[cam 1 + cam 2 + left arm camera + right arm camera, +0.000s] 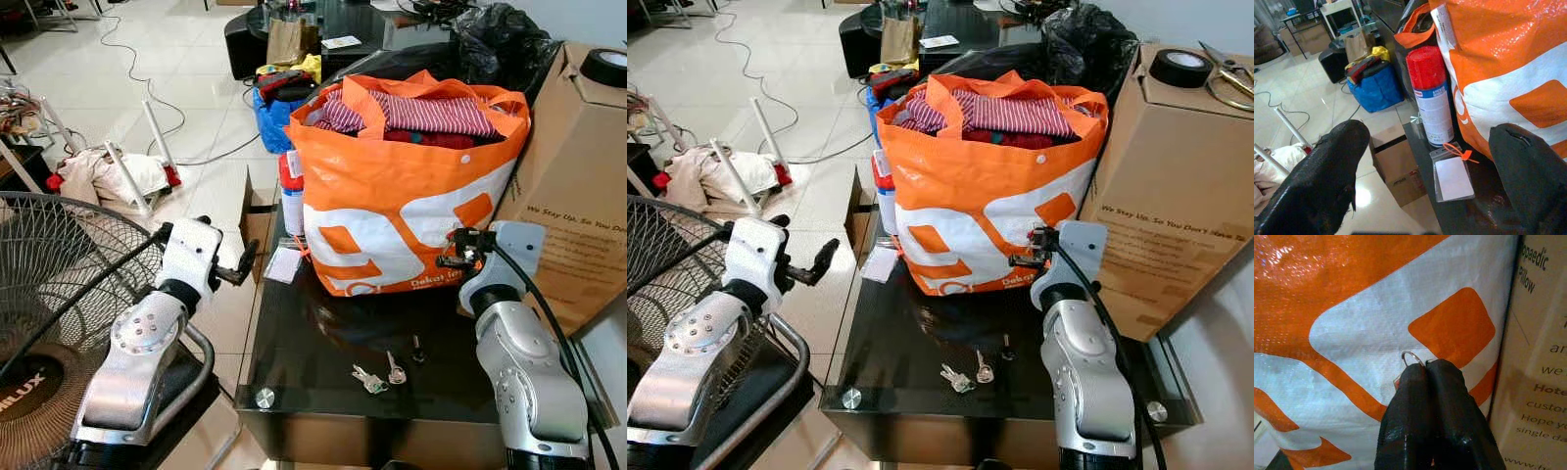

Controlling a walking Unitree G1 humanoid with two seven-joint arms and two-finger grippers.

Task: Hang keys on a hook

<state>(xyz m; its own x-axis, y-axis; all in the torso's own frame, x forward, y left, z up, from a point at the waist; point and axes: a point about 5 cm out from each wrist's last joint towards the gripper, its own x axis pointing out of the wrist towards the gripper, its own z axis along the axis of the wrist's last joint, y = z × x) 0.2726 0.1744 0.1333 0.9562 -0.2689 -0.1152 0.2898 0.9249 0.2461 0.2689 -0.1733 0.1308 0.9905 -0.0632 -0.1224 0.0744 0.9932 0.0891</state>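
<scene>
A small metal key ring [1411,357] is pinched between the closed fingers of the right gripper [1426,369], held in front of the orange "Dekat" shopping bag [392,186]. Loose keys [377,375] are left on the black glass table [294,362]. The left gripper [1425,171] is held wide open near a red-capped spray can [1431,95]; "We Stay Up, So You Don't Have To" is printed on the cardboard box [1176,186].

An orange and white bag [402,196] stuffed with striped clothes stands on a black glass table [294,362], a red-capped spray can [1431,98] just beside it. A cardboard box [1176,196] stands on the bag's other side, and a fan grille [59,284] sits near the table
</scene>
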